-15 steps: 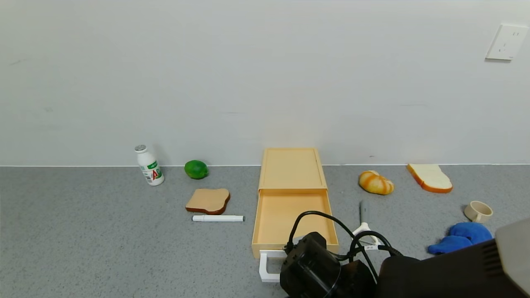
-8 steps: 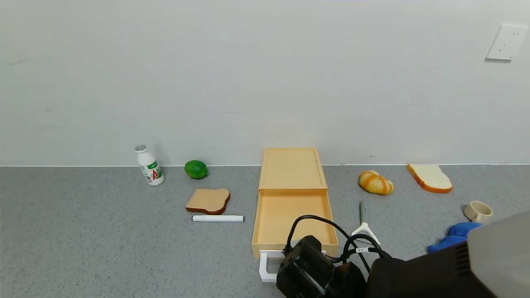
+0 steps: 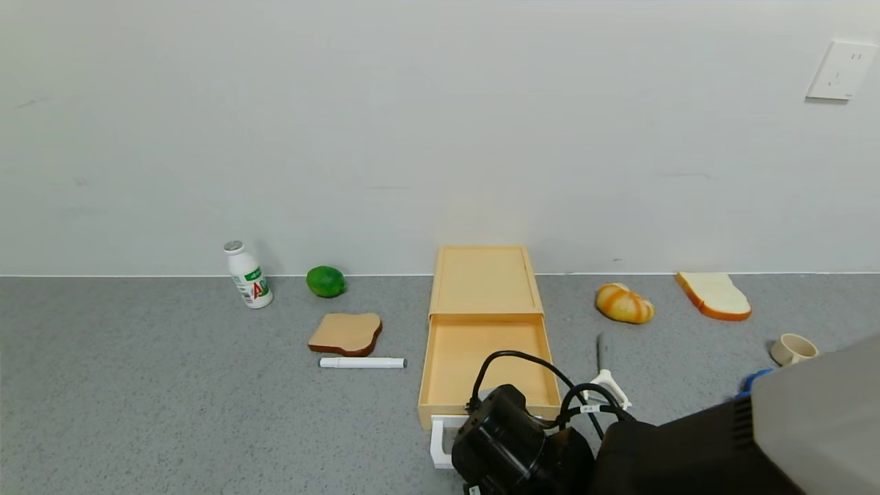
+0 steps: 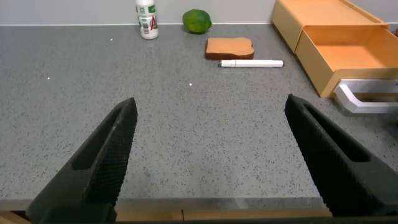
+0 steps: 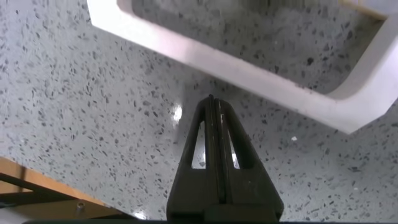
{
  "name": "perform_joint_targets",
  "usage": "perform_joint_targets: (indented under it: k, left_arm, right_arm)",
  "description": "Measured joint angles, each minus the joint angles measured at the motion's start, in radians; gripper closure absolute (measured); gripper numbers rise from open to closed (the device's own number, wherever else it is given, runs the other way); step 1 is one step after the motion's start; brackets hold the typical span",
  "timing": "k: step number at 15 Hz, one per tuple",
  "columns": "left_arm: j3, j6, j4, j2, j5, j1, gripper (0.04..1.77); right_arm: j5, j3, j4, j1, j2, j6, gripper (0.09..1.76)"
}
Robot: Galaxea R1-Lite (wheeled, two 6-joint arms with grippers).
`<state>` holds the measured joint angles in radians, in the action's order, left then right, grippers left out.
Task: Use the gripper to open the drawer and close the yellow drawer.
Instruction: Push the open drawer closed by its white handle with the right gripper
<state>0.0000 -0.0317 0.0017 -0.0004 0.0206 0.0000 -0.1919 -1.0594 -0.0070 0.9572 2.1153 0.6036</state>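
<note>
The pale yellow drawer (image 3: 485,282) stands against the wall with its tray (image 3: 474,361) pulled out toward me and empty. Its white loop handle (image 3: 438,443) sticks out at the front, also seen as the handle (image 5: 249,62) and the handle (image 4: 367,99). My right arm's black hand (image 3: 509,447) hovers over that handle's right part. The right gripper (image 5: 211,102) is shut on nothing, its tip just outside the loop's front bar, above the grey table. The left gripper (image 4: 211,102) hangs open over bare table left of the drawer (image 4: 348,53).
Left of the drawer lie a brown toast slice (image 3: 346,333), a white marker (image 3: 362,362), a lime (image 3: 326,281) and a small bottle (image 3: 247,275). To the right are a bun (image 3: 623,303), a white bread slice (image 3: 715,295), a cup (image 3: 793,349) and a white-handled tool (image 3: 605,375).
My right arm has shifted a little to the left and now covers almost all of the blue cloth. The gripper stays shut; the drawer has not moved.
</note>
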Motion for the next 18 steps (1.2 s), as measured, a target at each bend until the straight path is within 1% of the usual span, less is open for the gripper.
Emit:
perform_joint_targets:
  k: [12,18]
  left_arm:
    - [0.000,0.000,0.000,0.000,0.000,0.000,0.09]
    - [0.000,0.000,0.000,0.000,0.000,0.000,0.09]
  right_arm:
    - [0.000,-0.062,0.001,-0.046,0.026,-0.017,1.73]
    - [0.000,-0.101,-0.001,-0.088,0.029,-0.042,1.73]
